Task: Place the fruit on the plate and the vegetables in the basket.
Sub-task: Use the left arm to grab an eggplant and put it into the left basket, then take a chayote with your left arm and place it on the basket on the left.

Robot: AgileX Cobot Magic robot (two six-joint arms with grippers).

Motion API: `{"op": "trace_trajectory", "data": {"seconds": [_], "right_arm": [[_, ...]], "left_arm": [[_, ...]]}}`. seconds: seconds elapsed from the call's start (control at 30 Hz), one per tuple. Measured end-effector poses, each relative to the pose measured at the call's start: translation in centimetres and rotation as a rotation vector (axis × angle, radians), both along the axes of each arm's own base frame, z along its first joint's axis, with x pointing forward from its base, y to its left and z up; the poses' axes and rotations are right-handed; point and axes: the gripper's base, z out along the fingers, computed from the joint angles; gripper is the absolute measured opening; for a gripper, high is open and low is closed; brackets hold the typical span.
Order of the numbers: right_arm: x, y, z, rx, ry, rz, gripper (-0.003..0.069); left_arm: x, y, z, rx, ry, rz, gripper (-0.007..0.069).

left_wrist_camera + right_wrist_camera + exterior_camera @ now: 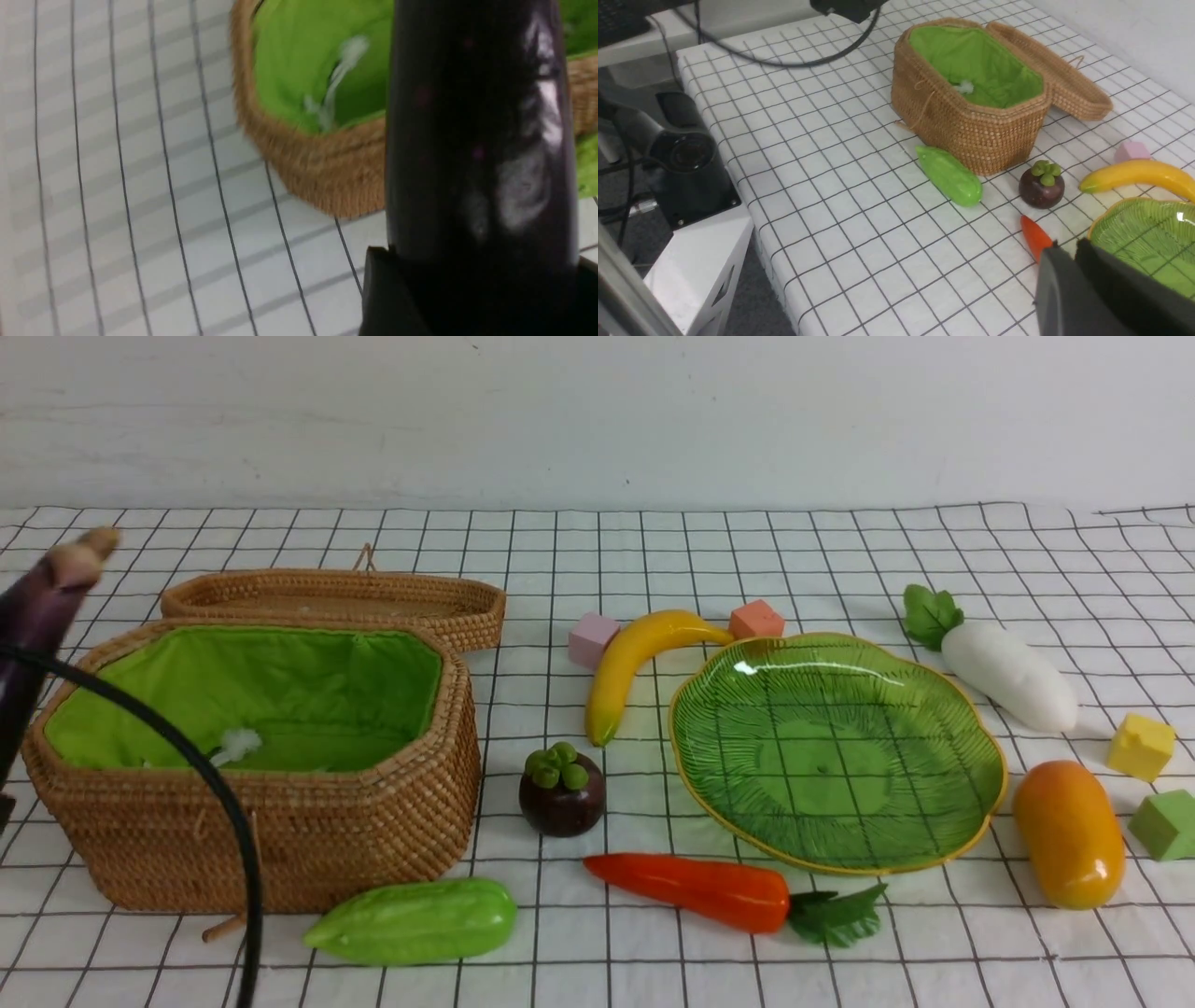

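my left fingers (378,294) clamp eggplant (33,616) aloft beside basket (280,840), bench (840,560) left edge; cable (217,803) crosses basket front; my right fingers (1064,289) together, empty.

Front view: low, facing back wall (597,411) across whole table (934,551). Left wrist: blurred close-up beside basket (317,177) rim. Right wrist: high, oblique, farther off. All three share basket.

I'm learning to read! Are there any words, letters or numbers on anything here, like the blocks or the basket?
None: no word, letter or number can be read in any view.
The cubes, basket and plate are plain.
The white scrap in the basket is too small to tell.
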Motion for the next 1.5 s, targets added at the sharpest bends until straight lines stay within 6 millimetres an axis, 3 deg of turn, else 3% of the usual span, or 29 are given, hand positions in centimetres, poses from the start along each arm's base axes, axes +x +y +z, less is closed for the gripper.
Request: {"op": "trace_trajectory", "data": {"seconds": [0.13, 0.17, 0.27, 0.3, 0.4, 0.6, 0.93, 1.27, 1.37, 1.5], "right_arm": [[0.3, -0.2, 0.0, -0.016, -0.022, -0.030, 0.0069], [0.4, -0.3, -0.1, -0.032, -0.029, -0.050, 0.0071], [0.8, -0.7, -0.2, -0.061, -0.040, -0.103, 0.0076], [1.2, -1.0, -0.3, -0.067, -0.034, -0.158, 0.0079], [1.6, -1.5, -0.2, -0.042, -0.009, -0.246, 0.0080], [1.9, -1.7, -0.2, -0.017, 0.020, -0.303, 0.0088], [1.9, -1.7, -0.2, -0.010, 0.026, -0.307, 0.0095], [1.9, -1.8, -0.2, -0.011, 0.024, -0.311, 0.0101], [1.9, -1.8, -0.2, -0.013, 0.023, -0.313, 0.0101], [1.9, -1.8, -0.2, -0.009, 0.026, -0.314, 0.0105]], "left_arm": [[1.5, -1.0, 1.0, 0.160, -0.033, -0.223, 0.0387], [2.7, -1.3, 0.8, 0.210, -0.033, -0.287, 0.0386], [4.9, -1.5, -0.2, 0.277, -0.019, -0.360, 0.0386], [7.1, -1.6, -1.7, 0.329, 0.014, -0.411, 0.0386], [9.7, -1.5, -3.7, 0.396, 0.030, -0.455, 0.0386], [12.6, -1.3, -5.7, 0.441, 0.002, -0.452, 0.0386], [12.6, -0.8, -6.3, 0.560, 0.059, -0.506, 0.0400], [11.9, -0.6, -5.0, 0.623, 0.024, -0.509, 0.0515], [11.0, -0.7, -4.0, 0.546, -0.003, -0.457, 0.0531], [9.3, -1.7, -2.5, 0.164, -0.029, -0.260, 0.0501]]}}
